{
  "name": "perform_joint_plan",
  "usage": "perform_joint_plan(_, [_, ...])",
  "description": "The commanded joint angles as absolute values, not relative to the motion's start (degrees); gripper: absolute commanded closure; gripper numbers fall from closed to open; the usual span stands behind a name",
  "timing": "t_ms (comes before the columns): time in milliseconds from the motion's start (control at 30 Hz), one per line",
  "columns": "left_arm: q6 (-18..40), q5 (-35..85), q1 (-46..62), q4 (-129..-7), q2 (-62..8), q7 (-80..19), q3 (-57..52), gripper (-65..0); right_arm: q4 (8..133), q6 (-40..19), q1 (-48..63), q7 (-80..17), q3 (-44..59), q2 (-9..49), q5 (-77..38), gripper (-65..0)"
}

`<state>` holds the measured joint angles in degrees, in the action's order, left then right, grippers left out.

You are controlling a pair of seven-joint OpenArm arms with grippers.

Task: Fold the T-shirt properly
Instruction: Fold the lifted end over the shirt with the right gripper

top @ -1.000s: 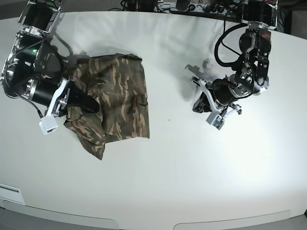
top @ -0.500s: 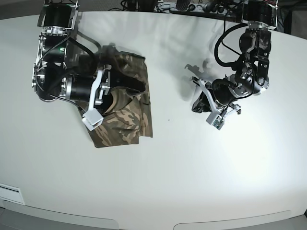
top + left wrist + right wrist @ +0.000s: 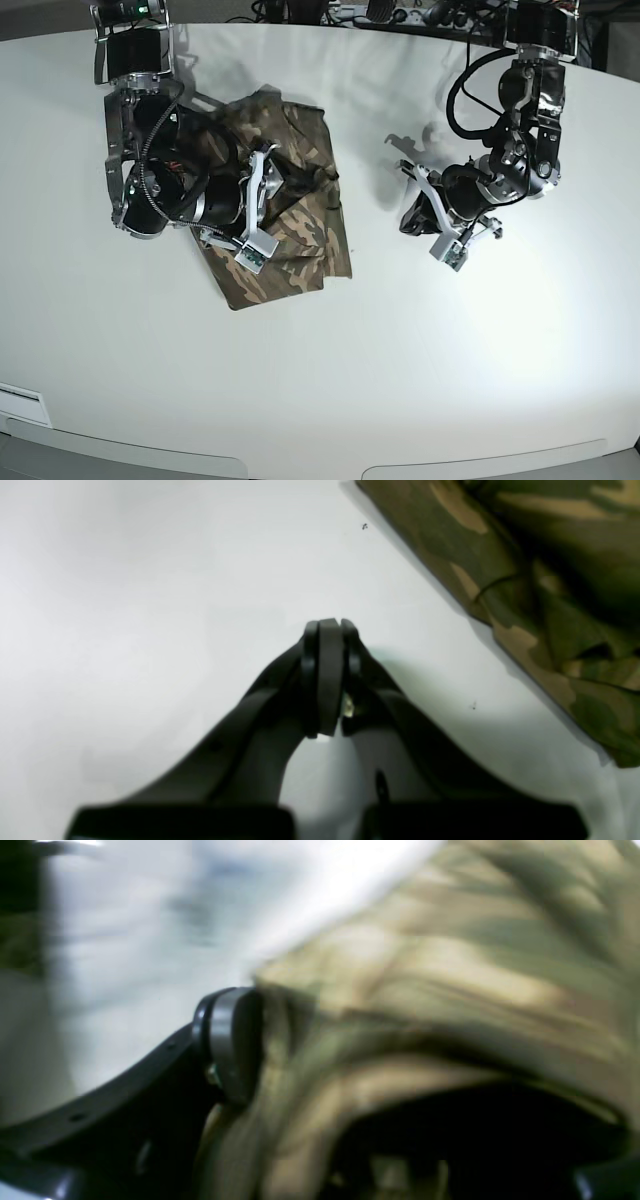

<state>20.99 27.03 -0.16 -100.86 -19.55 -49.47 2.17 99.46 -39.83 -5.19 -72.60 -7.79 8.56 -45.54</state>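
Note:
The camouflage T-shirt (image 3: 300, 235) lies bunched in a rough folded shape left of the table's middle. My right gripper (image 3: 283, 198) rests on top of it, open, with cloth draped over it. In the right wrist view, blurred, one finger (image 3: 230, 1040) stands far to the left and the T-shirt (image 3: 450, 965) hides the other. My left gripper (image 3: 410, 215) hovers well above bare table to the right of the shirt. Its jaws are shut on nothing (image 3: 327, 625), and the T-shirt's edge (image 3: 550, 580) runs along the upper right of that view.
The white table (image 3: 400, 350) stretches round the shirt, with its curved front edge below. Cables and dark equipment (image 3: 400, 12) line the far edge. A white label (image 3: 20, 402) sits at the front left corner.
My right arm swept right across the shirt, carrying its left part over the rest, and its jaws opened. The shirt bundle shifted right. The left arm stayed still.

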Motion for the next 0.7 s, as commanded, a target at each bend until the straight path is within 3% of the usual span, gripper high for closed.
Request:
perform_joint_plan(0, [21.0,27.7,-1.1,-101.8,-20.0,-48.0,1.8,0.0,100.4,-40.0,-6.5,-68.7,-7.6,8.6,-44.9,-39.1])
perform_joint_plan(100, [21.0,27.7,-1.1,-101.8,-20.0,-48.0,1.8,0.0,100.4,-40.0,-6.7,-66.9,-7.6,8.6,-45.4,-23.6])
perform_joint_plan(200, [21.0,27.7,-1.0,-101.8,-20.0,-48.0,1.8,0.0,100.4,-40.0,-6.6,-67.0,-7.6,8.6,-53.6,-8.1])
perform_joint_plan(267, [21.0,27.7,-0.8,-101.8,-20.0,-48.0,1.8,0.0,100.4,-40.0,-6.7,-67.0,-7.6,8.6,-60.2,-4.4])
perform_joint_plan(367, [21.0,27.7,-0.6,-101.8,-20.0,-48.0,1.8,0.0,100.4,-40.0,-6.7,-67.1,-7.6,8.6,-63.4,-4.7])
perform_joint_plan(433, [21.0,27.7,-0.6,-101.8,-20.0,-48.0,1.8,0.0,100.4,-40.0,-6.7,-67.3,-7.6,8.6,-61.4,-7.6])
perform_joint_plan(467, [21.0,27.7,-0.6,-101.8,-20.0,-47.9,1.8,0.0,100.4,-40.0,-6.7,-67.3,-7.6,8.6,-59.9,-12.7])
perform_joint_plan(567, [21.0,27.7,-0.6,-101.8,-20.0,-47.8,1.8,0.0,100.4,-40.0,-6.7,-67.5,-7.6,8.6,-54.2,-36.4])
perform_joint_plan(600, [21.0,27.7,-0.6,-101.8,-20.0,-47.8,1.8,0.0,100.4,-40.0,-6.7,-67.5,-7.6,8.6,-52.2,-41.5])
perform_joint_plan(667, [21.0,27.7,-0.6,-101.8,-20.0,-47.8,1.8,0.0,100.4,-40.0,-6.7,-67.5,-7.6,8.6,-48.8,-43.5])
